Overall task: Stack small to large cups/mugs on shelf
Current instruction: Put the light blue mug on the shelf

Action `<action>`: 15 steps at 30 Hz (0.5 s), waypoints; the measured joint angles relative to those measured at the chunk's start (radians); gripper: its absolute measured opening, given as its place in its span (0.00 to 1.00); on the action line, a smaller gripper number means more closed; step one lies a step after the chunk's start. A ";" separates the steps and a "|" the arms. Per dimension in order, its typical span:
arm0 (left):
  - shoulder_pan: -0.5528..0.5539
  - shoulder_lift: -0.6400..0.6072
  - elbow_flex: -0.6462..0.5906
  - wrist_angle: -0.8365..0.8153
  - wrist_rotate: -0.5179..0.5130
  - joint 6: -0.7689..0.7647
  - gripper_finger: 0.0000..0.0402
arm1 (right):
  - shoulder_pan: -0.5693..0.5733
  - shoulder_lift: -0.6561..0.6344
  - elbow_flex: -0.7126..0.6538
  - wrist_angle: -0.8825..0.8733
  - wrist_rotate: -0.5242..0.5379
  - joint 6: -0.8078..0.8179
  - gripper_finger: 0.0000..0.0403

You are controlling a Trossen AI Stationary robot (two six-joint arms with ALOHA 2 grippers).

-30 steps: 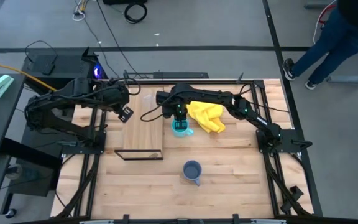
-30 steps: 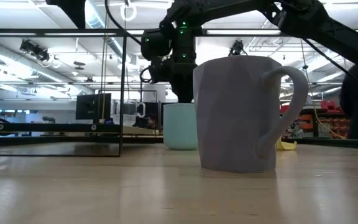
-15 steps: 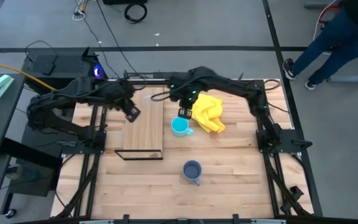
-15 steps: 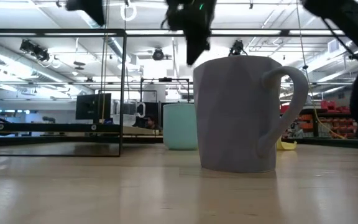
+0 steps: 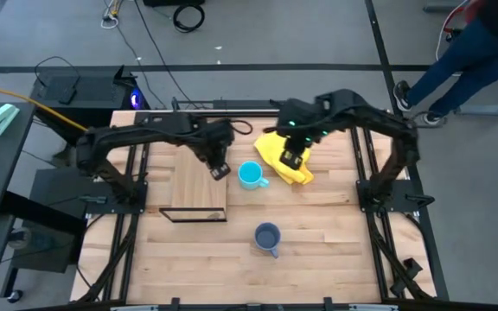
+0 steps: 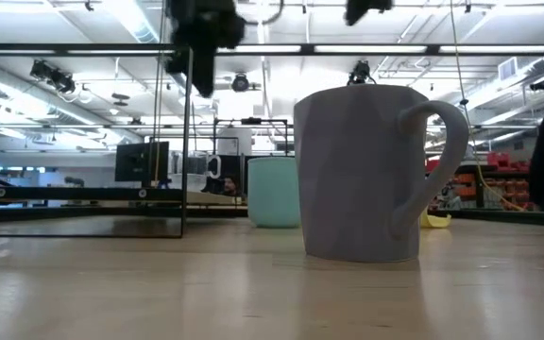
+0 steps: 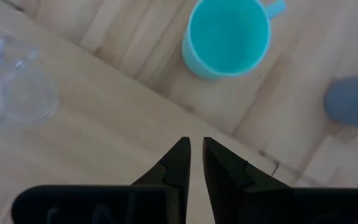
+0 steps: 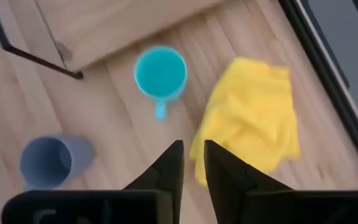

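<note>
Left gripper (image 5: 219, 170): fingers (image 7: 176, 163) nearly together, thin gap between tips, nothing between them. Hovering above the shelf (image 5: 199, 181) at its edge nearest the cyan mug (image 5: 250, 175). Not touching either. Arm reaching in across the shelf from the table's left side.

Right gripper (image 5: 290, 158): fingers (image 8: 171, 163) likewise close with a narrow slot, nothing in them. Hanging over the yellow cloth (image 5: 289, 161), raised off the table (image 5: 318, 233). Arm arching in from the right.

Cyan mug upright on the table, just beside the shelf's right edge, between shelf and cloth, handle toward the cloth in the high view. Opening up, inside bare in left wrist view (image 7: 228, 36).

Glass cup (image 7: 28, 93): clear, standing on the shelf, seen in left wrist view and low view; too faint to place in the high view.

Blue-grey mug (image 5: 268, 238): upright on the table, well apart from the shelf, nearer the front edge than the cyan mug. Filling the middle of the low view (image 6: 366, 172), handle to its right there, cyan mug (image 6: 273, 192) behind it.

Shelf flat on the table, left of centre, black frame (image 5: 194, 214) at its front end. Shows as a thin black rectangle in low view (image 6: 83, 142).

Person at the high view's top right corner, on the floor beyond the table.
</note>
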 joint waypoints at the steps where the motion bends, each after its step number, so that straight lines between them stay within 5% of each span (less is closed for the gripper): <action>1: 0.010 0.017 0.000 0.011 0.011 0.000 0.14 | 0.014 -0.032 -0.044 -0.002 0.010 0.034 0.19; 15: 0.049 0.158 0.000 0.205 0.075 -0.094 0.18 | 0.219 -0.341 -0.567 0.030 0.074 0.520 0.32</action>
